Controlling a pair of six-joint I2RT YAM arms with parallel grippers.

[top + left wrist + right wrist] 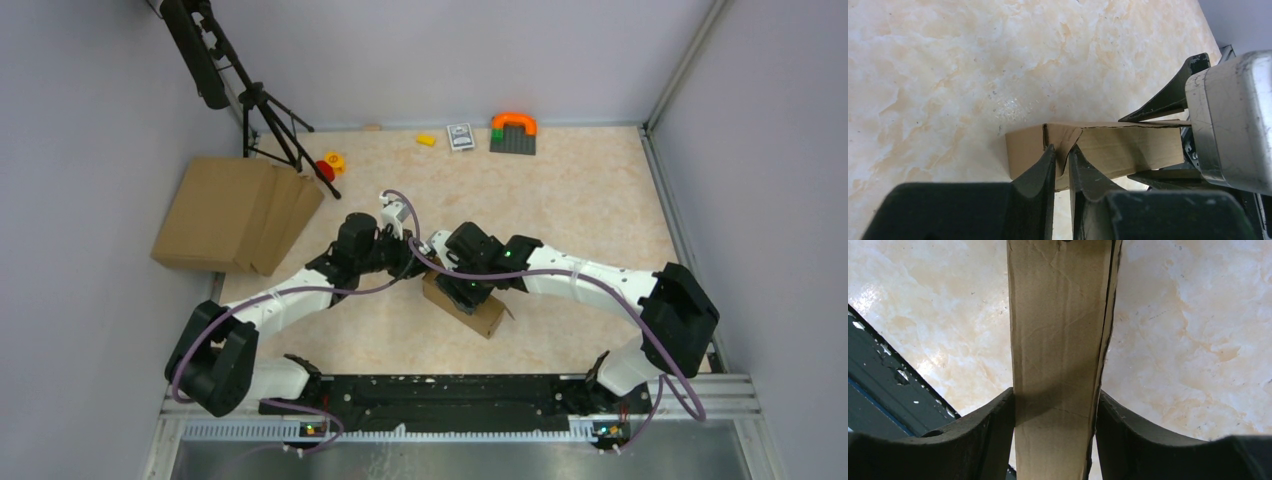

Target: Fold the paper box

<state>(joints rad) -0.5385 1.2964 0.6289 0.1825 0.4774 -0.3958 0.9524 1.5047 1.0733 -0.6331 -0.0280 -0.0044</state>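
Right gripper low, astride paper box

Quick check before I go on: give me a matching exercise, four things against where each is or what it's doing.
1 left gripper
2 right gripper
3 flat cardboard pile
4 orange arch

A on the grey baseplate, far edge
B clamped across the width of the paper box
C at the left, by the tripod
D pinching the box's end flap

Pairs: 1-D, 2-B, 3-C, 4-A
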